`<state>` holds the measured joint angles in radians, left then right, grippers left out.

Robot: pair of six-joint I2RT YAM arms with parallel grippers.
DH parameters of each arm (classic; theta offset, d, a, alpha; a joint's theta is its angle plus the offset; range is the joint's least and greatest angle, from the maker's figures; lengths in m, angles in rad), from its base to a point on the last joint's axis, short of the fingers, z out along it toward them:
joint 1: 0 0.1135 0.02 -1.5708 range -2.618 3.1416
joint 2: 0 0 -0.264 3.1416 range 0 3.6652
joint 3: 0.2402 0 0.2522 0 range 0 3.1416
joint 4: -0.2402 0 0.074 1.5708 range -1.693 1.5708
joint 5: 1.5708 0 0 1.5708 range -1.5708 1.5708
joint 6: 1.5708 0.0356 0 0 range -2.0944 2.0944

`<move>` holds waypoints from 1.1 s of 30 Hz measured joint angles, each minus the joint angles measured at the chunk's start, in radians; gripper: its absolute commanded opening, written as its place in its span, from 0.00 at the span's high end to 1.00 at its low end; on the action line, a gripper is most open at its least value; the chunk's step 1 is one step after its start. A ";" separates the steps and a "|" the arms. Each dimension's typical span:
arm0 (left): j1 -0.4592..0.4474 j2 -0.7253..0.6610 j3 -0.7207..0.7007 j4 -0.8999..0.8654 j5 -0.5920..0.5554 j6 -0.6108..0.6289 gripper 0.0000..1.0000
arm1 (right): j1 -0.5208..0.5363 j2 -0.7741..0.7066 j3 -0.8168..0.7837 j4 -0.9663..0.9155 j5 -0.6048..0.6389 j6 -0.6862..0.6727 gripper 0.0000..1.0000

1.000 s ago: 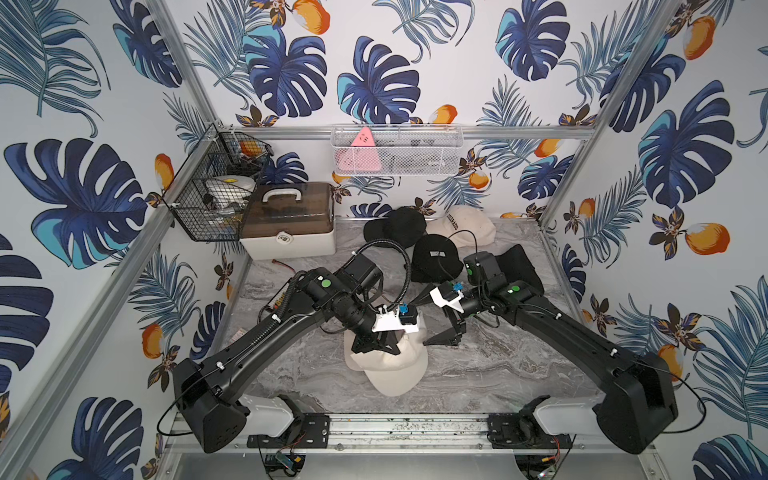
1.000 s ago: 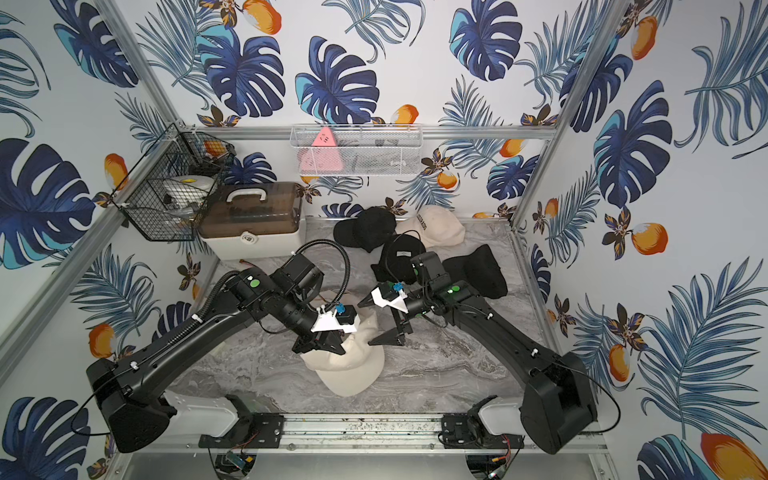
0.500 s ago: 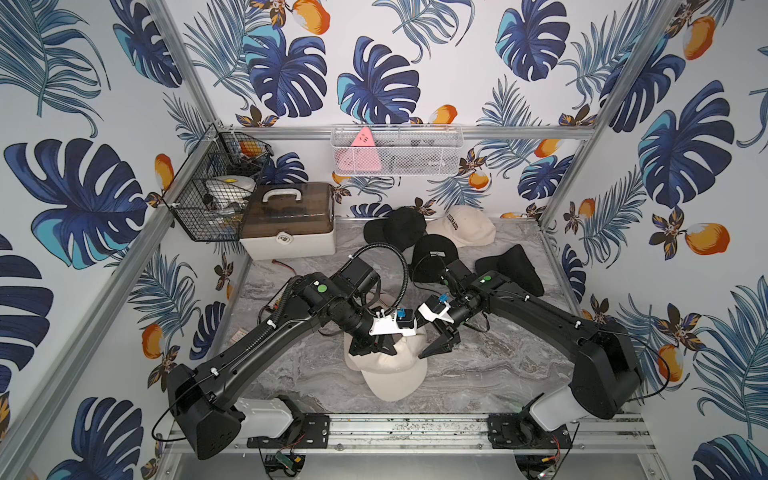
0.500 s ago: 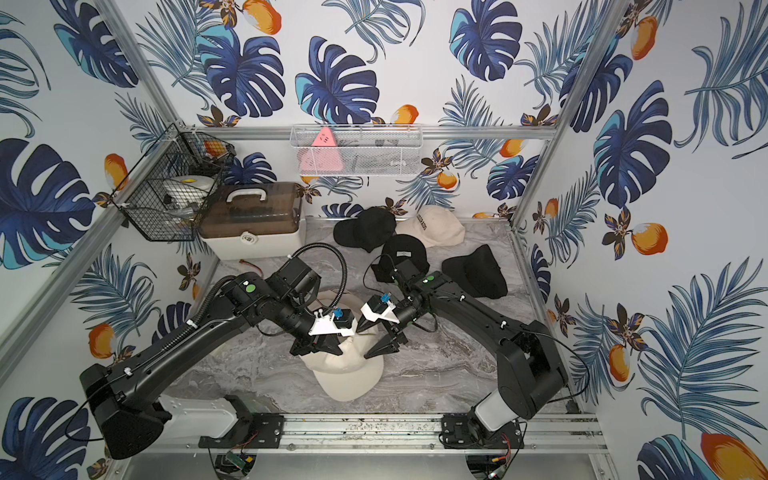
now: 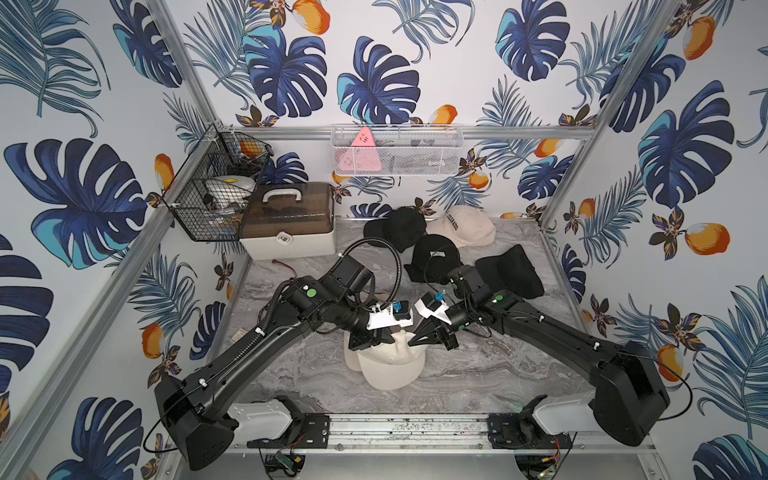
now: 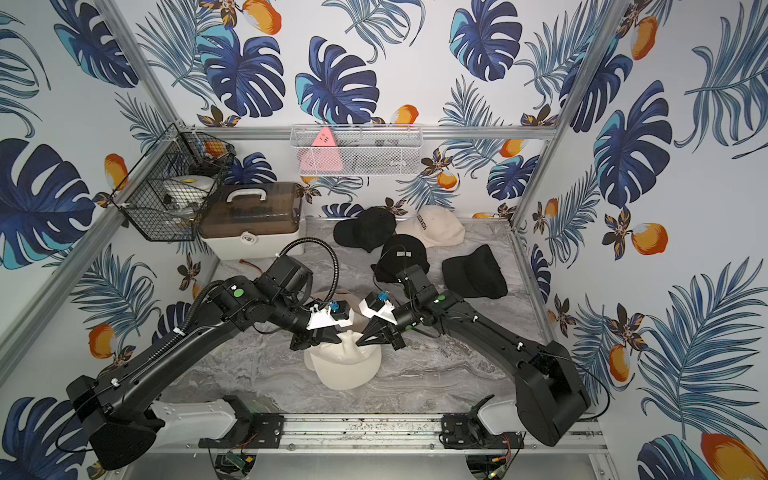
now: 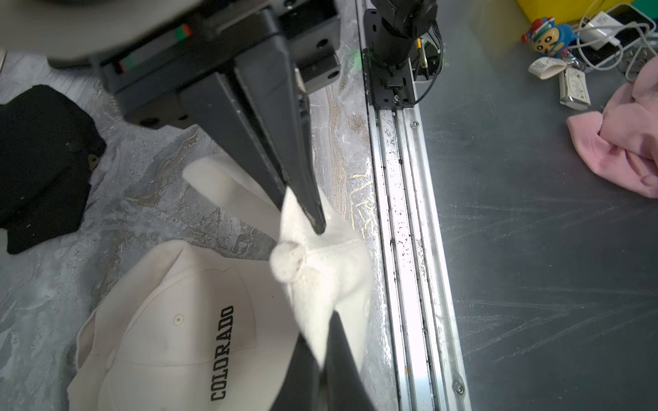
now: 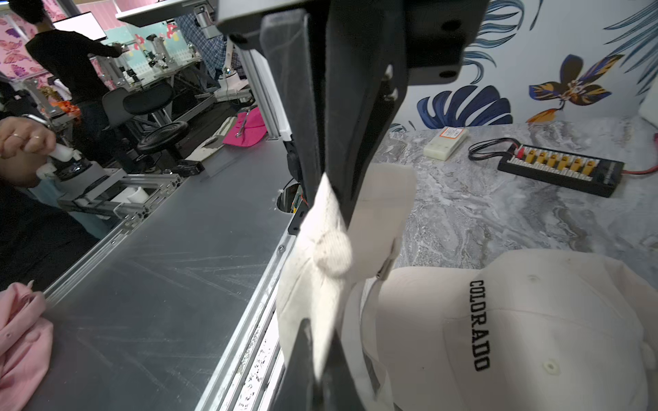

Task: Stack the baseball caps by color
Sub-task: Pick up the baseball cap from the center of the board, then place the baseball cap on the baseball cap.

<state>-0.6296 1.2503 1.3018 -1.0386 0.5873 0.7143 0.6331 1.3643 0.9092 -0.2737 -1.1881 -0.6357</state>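
Note:
Both grippers pinch the crown of one cream baseball cap near its top button, front centre of the table. My left gripper is shut on that fabric, its fingertips clamping a fold. My right gripper is shut on the same crown from the other side. A second cream cap with COLORADO lettering lies on the table just under the held one. Another cream cap lies at the back. Three black caps lie at the back and back right.
A lidded storage box and a black wire basket stand at the back left. A white mesh basket hangs on the back wall. A black connector board with cables lies near the left wall. The front rail borders the table.
My right arm has swung left to the cream cap and its jaws have shut on the crown. The left gripper has kept its grip in the same place.

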 measured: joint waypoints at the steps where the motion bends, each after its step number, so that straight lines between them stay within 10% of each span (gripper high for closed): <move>1: 0.003 0.000 0.003 0.005 0.000 -0.013 1.00 | 0.002 -0.018 -0.022 0.052 0.011 0.052 1.00; 16: 0.138 -0.083 -0.071 0.093 -0.055 -0.218 1.00 | 0.080 -0.064 -0.138 0.506 0.301 0.767 1.00; 33: 0.296 0.085 -0.050 0.121 -0.122 -0.240 1.00 | 0.100 0.208 -0.071 0.696 0.531 1.018 1.00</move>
<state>-0.3340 1.3350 1.2522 -0.9176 0.4652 0.4747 0.7326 1.5719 0.8383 0.4221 -0.6567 0.3824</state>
